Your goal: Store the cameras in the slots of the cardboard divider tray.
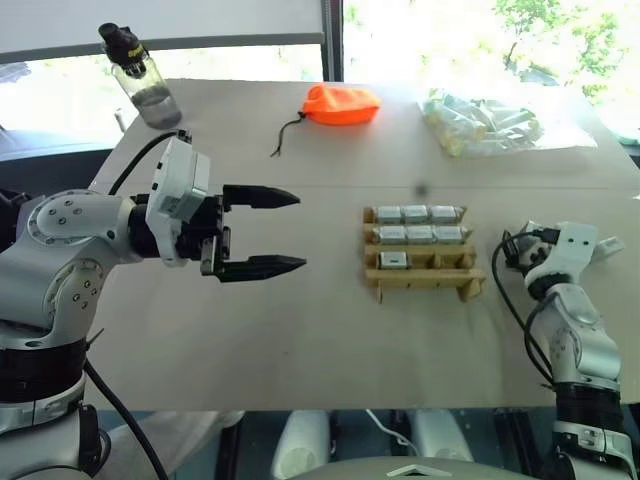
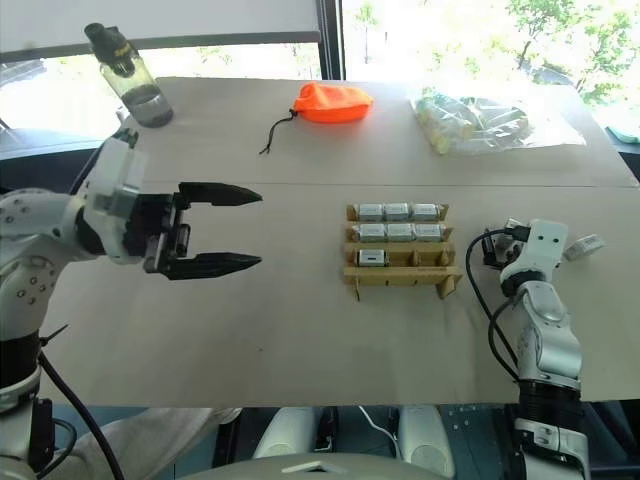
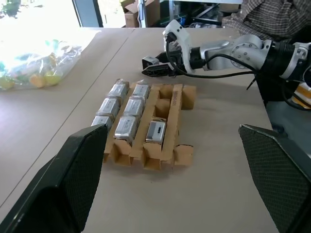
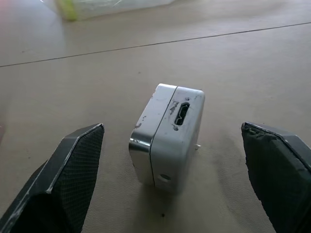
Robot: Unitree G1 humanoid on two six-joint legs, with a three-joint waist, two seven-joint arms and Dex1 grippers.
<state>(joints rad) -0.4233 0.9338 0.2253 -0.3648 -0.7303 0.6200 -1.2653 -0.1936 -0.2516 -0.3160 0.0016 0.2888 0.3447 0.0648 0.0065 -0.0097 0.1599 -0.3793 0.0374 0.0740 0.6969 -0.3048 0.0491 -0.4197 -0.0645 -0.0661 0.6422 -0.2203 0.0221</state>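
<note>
The cardboard divider tray [image 1: 470, 282] lies right of the table's middle. Silver-grey cameras [image 1: 414, 213] fill its three back slots and its three middle slots [image 1: 421, 234]. One more camera [image 1: 395, 260] sits in the front row's left slot, and the two slots beside it are empty. My left gripper [image 1: 300, 231] hangs open above the table, well left of the tray and pointing towards it, with nothing between its fingers. A loose camera [image 4: 167, 138] stands on the table right of the tray. My right gripper [image 4: 172, 128] is open, one finger on either side of it, not touching.
An orange drawstring pouch [image 1: 340, 104] and a clear plastic bundle of pale tubes [image 1: 480, 120] lie at the table's far side. A bottle [image 1: 140, 75] stands at the far left corner. A person's checked sleeve [image 3: 272, 19] is beyond the table.
</note>
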